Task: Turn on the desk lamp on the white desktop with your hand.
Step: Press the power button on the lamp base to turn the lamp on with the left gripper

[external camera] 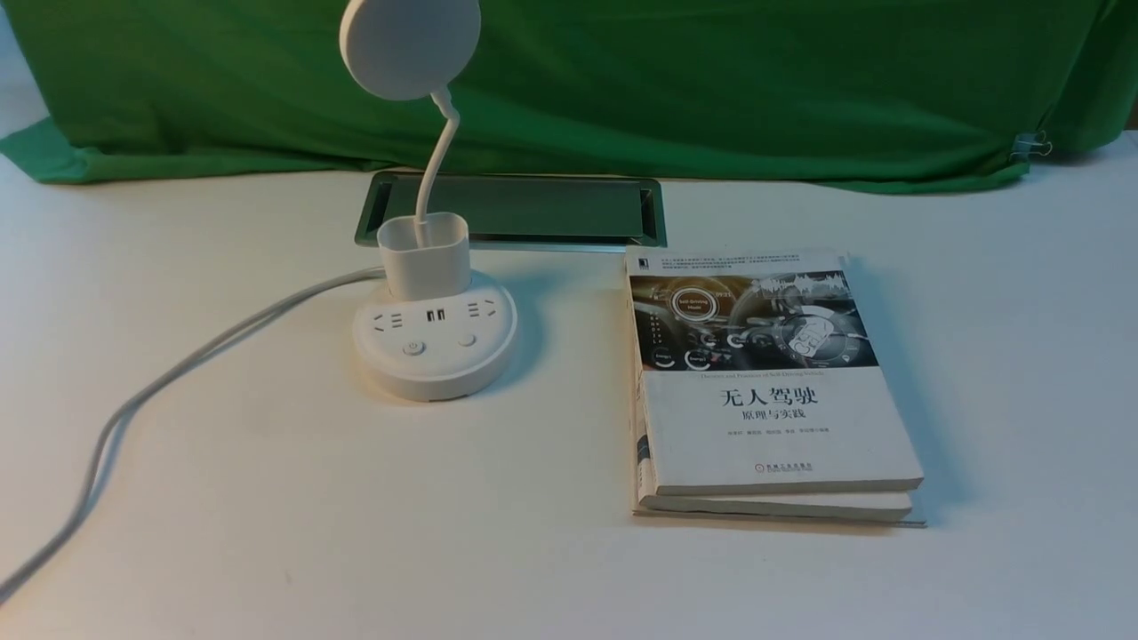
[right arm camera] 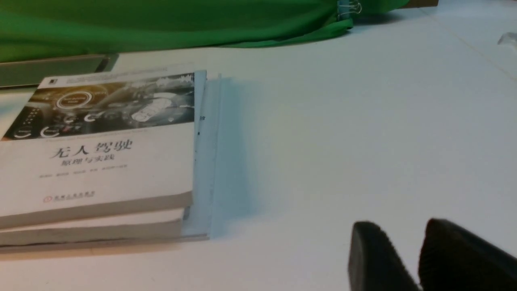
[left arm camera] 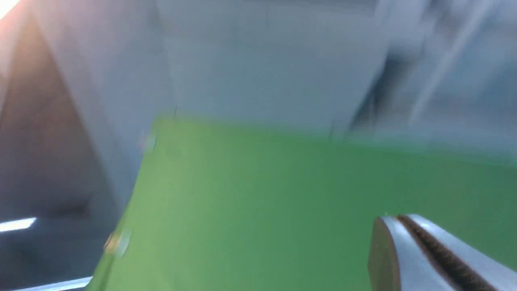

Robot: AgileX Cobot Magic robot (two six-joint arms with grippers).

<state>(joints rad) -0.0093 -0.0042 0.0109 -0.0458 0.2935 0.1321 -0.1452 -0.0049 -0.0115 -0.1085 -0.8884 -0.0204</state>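
Observation:
The white desk lamp (external camera: 434,333) stands on the white desktop (external camera: 267,480), left of centre. Its disc head (external camera: 409,43) is raised on a bendy neck above the cup holder (external camera: 424,256). Two buttons (external camera: 413,348) sit on the front of the round base. Neither gripper shows in the front view. My left gripper (left arm camera: 398,218) has its fingers pressed together and empty, and it faces the green cloth (left arm camera: 282,202) in a blurred view. My right gripper (right arm camera: 402,224) hangs low over the desktop (right arm camera: 343,141), right of the book, with a narrow gap between its black fingertips.
A white-covered book (external camera: 765,382) lies right of the lamp, on top of another; it also shows in the right wrist view (right arm camera: 101,153). A metallic cable slot (external camera: 511,212) lies behind the lamp. The lamp's grey cord (external camera: 133,409) runs off to the left. The green cloth (external camera: 711,80) hangs at the back.

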